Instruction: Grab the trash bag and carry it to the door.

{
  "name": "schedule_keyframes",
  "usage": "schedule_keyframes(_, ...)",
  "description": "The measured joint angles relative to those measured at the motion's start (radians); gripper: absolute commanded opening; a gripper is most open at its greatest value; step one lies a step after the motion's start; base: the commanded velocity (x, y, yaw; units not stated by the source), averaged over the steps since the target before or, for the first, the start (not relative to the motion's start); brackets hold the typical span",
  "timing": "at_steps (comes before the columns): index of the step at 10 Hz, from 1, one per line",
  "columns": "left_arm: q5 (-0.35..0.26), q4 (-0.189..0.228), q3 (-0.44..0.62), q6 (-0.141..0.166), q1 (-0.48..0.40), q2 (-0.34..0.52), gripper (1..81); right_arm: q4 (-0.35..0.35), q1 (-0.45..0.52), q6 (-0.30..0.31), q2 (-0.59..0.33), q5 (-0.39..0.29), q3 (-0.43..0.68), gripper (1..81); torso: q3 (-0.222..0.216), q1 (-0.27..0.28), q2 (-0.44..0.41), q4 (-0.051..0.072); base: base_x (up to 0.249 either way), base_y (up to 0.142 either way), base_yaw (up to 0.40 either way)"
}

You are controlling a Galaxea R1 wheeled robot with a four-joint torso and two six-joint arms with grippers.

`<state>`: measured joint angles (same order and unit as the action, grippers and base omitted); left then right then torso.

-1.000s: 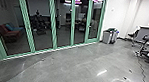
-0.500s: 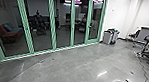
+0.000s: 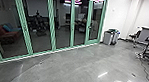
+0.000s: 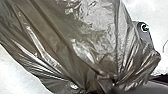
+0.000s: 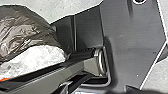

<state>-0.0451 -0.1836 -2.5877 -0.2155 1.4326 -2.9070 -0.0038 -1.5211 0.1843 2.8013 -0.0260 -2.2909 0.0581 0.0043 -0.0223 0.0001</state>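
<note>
At the gathered trash bag (image 4: 82, 42), left gripper (image 4: 110, 86)

From high up, the head view looks forward and down across the floor (image 3: 63, 68) to green-framed glass panels (image 3: 51, 22). Both wrist views look down, sharing the dark bag (image 4: 75, 50), the left closer.

From my remote place, I count one dark, shiny plastic bag (image 4: 62, 37) close in front of the left gripper. Far ahead of both grippers, I count five tall glass panels with green frames (image 3: 41, 45), one red sofa (image 3: 8, 37) seen in the glass, two grey, box-shaped bins (image 3: 107, 38) and one thin black cable (image 3: 145, 71).
</note>
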Motion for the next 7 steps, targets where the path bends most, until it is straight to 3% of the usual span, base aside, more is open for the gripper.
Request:
schedule_keyframes(2,0.000,0.000,0.000,0.000,0.000,-0.001,1.0,0.000,0.000,0.000,0.000,0.000,0.000,81.1,0.000,0.000,0.000,0.000,0.153,0.000,0.000)
schedule_keyframes(7,0.000,0.000,-0.003,0.000,-0.002,-0.004,1.0,0.000,0.000,0.000,-0.001,0.000,-0.001,81.1,0.000,0.000,0.000,0.000,0.144,-0.075,0.000)
